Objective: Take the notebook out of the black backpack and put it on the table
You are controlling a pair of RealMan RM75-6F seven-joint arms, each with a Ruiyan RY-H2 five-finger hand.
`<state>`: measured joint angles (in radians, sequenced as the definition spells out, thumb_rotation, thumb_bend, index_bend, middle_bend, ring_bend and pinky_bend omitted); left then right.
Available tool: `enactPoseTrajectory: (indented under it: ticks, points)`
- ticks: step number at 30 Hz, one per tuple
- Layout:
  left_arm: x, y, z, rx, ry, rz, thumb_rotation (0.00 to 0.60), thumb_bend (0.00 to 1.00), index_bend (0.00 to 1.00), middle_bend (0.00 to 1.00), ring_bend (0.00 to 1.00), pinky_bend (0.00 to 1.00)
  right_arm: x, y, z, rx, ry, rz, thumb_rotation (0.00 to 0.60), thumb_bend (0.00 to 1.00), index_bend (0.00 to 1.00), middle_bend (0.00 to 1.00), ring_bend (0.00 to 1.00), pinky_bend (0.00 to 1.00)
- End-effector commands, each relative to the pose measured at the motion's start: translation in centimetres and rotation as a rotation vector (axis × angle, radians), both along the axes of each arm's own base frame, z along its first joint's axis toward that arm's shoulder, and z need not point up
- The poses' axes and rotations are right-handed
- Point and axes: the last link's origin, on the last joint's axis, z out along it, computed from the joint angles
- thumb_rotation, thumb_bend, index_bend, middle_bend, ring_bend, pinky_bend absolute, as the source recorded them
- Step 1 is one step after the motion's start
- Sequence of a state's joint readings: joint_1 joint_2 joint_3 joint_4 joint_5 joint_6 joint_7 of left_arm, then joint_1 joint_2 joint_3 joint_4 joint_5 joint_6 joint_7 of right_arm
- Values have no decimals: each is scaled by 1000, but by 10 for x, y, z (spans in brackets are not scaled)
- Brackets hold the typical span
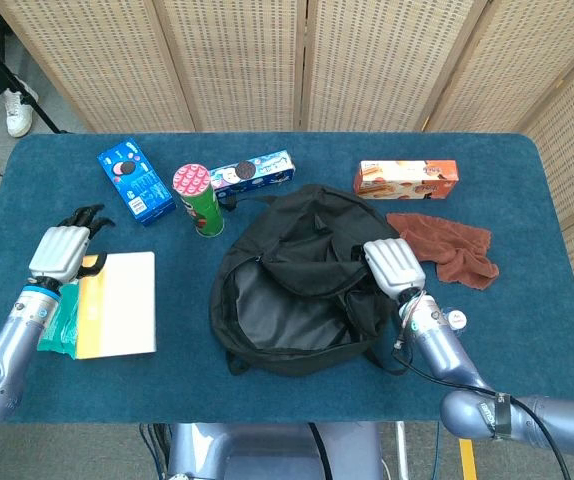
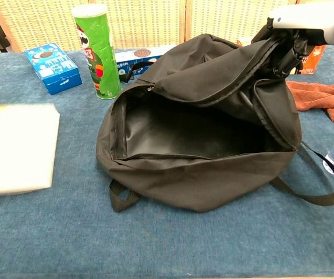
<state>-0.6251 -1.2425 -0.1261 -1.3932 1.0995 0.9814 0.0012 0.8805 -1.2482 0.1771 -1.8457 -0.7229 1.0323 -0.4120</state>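
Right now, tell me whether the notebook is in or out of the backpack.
Out. The notebook lies flat on the table left of the black backpack, whose open mouth shows only dark lining. The left robot hand is at its far edge.

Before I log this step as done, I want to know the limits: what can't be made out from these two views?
- Left hand: head view shows only its back at the notebook edge, so touching or released is unclear; chest view cuts it off.
- Right hand: fingers buried in the black backpack fabric in both views.
- Notebook cover: blurred in chest view.
- Backpack's inner corners: too dark in both views.
- Green packet: partly under the notebook.
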Motion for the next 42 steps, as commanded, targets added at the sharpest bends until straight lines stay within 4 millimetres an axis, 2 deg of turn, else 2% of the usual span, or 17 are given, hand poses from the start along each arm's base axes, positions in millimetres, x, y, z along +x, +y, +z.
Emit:
enactPoseTrajectory:
  ticks: [1, 4, 5, 7, 8, 9, 10, 12, 14, 17, 22, 28, 32, 35, 39, 42]
  points:
    - [3, 2, 13, 65, -55, -31, 600, 315, 0, 0, 0, 121, 1, 8, 1, 21, -16, 23, 600, 672, 616, 668, 689, 670]
    - [5, 0, 23, 114, -99, -63, 600, 309, 0, 0, 0, 105, 5, 16, 2, 34, -29, 52, 600, 664, 616, 667, 689, 670]
    - [5, -1, 27, 130, -108, -73, 600, 309, 0, 0, 0, 102, 7, 20, 3, 44, -36, 75, 600, 579, 614, 656, 687, 670]
    - [5, -4, 32, 145, -116, -87, 600, 310, 0, 0, 0, 94, 10, 27, 4, 70, -49, 123, 600, 272, 560, 582, 630, 670]
    - [5, -6, 35, 150, -119, -93, 600, 309, 0, 0, 0, 90, 11, 31, 5, 87, -60, 146, 600, 100, 496, 502, 551, 666]
    - [4, -8, 37, 154, -123, -100, 600, 310, 0, 0, 0, 87, 11, 37, 6, 108, -68, 176, 600, 13, 414, 408, 446, 646]
    - [5, -12, 39, 151, -136, -110, 600, 310, 0, 0, 0, 85, 12, 42, 7, 130, -66, 205, 600, 0, 365, 347, 376, 616]
    - [4, -17, 43, 146, -157, -137, 600, 312, 0, 0, 0, 84, 10, 49, 12, 156, -43, 266, 600, 0, 250, 188, 194, 465]
    - [0, -23, 45, 147, -167, -153, 600, 314, 0, 0, 0, 84, 9, 57, 17, 170, -2, 340, 600, 0, 202, 92, 81, 353]
    - [-3, -29, 48, 153, -170, -160, 600, 316, 0, 0, 0, 85, 7, 67, 26, 170, 38, 425, 600, 0, 163, 10, 3, 266]
    - [-9, -40, 55, 190, -170, -167, 600, 329, 0, 0, 0, 83, -9, 82, 52, 98, 174, 577, 600, 0, 147, 0, 0, 246]
    - [-20, -62, 55, 236, -143, -154, 600, 373, 0, 0, 0, 59, -36, 77, 92, -79, 279, 627, 600, 0, 147, 0, 0, 246]
    - [-28, -84, 54, 254, -171, -124, 600, 383, 0, 0, 0, 56, -63, 68, 118, -221, 312, 554, 600, 0, 147, 0, 0, 229]
    - [-34, -106, 55, 275, -189, -77, 600, 390, 0, 0, 0, 47, -94, 68, 139, -377, 292, 408, 600, 0, 147, 0, 0, 171]
    - [-37, -126, 56, 262, -181, -15, 600, 392, 0, 0, 0, 47, -120, 79, 145, -447, 222, 263, 600, 0, 147, 0, 0, 117]
    - [-39, -147, 57, 223, -123, 37, 600, 386, 0, 0, 0, 39, -148, 99, 139, -469, 134, 131, 600, 0, 145, 0, 0, 76]
